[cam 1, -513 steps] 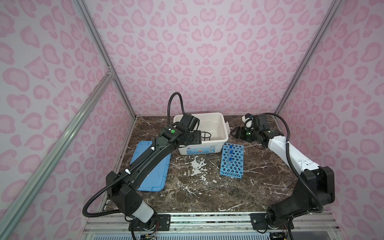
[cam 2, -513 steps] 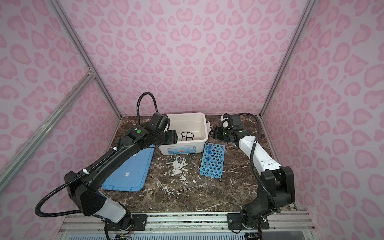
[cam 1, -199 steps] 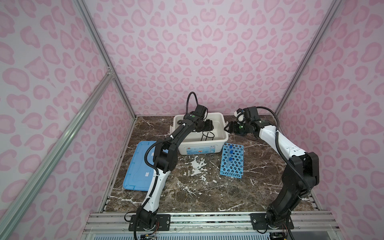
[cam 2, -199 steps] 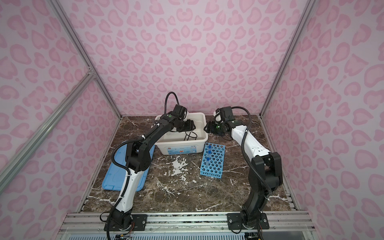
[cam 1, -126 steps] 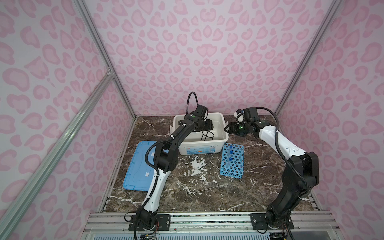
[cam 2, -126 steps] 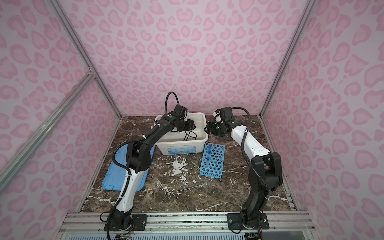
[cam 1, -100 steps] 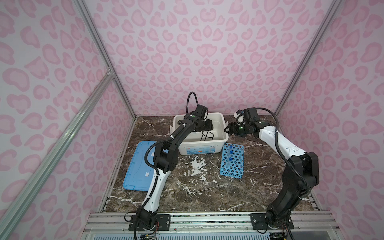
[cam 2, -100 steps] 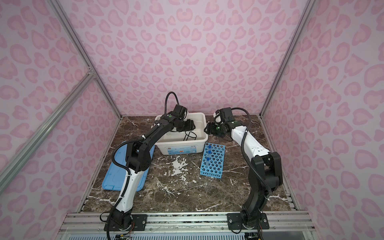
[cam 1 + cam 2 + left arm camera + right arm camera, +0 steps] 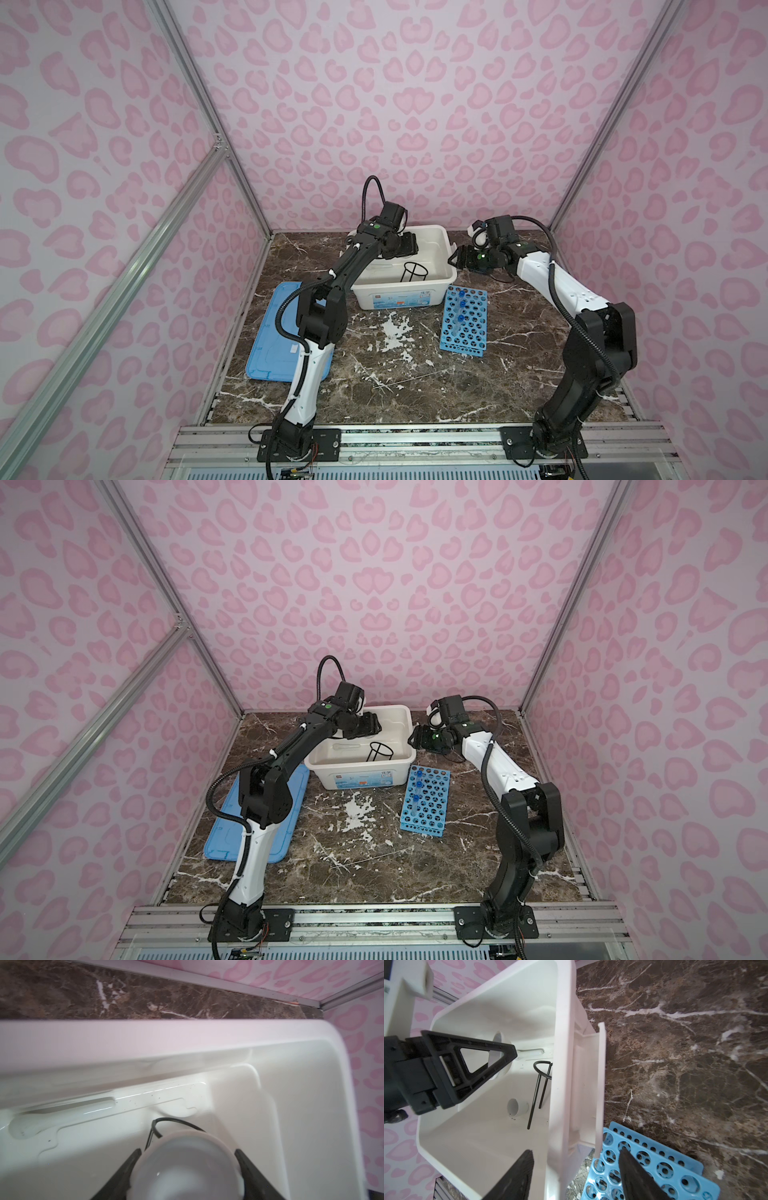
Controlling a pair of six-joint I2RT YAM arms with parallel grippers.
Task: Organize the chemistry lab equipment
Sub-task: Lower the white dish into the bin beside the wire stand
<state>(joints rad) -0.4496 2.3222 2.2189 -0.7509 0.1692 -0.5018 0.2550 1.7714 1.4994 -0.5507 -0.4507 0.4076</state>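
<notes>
My left gripper (image 9: pixel 409 245) (image 9: pixel 188 1150) hangs over the white storage box, shut on a white shallow dish (image 9: pixel 187 1169) (image 9: pixel 500 1043). Inside the box stands a black wire ring stand (image 9: pixel 415 272) (image 9: pixel 539 1084). A white pestle (image 9: pixel 531 1052) (image 9: pixel 347 747) and a white cup (image 9: pixel 517 1107) on its side lie beside it. My right gripper (image 9: pixel 455 262) (image 9: pixel 576 1151) is open, its fingers astride the box's right end wall. A blue perforated rack (image 9: pixel 463 320) (image 9: pixel 654 1167) lies right of the box and holds three blue-capped tubes (image 9: pixel 460 295).
The white storage box (image 9: pixel 399 299) sits at the back centre of the marble table. A flat blue lid (image 9: pixel 270 332) lies at the left, partly under my left arm. Pink walls close in the back and both sides.
Since the earliest frames my left arm has lowered its elbow and reached further right over the box, and my right gripper has moved left onto the box's end. My left arm moved a little in the last second.
</notes>
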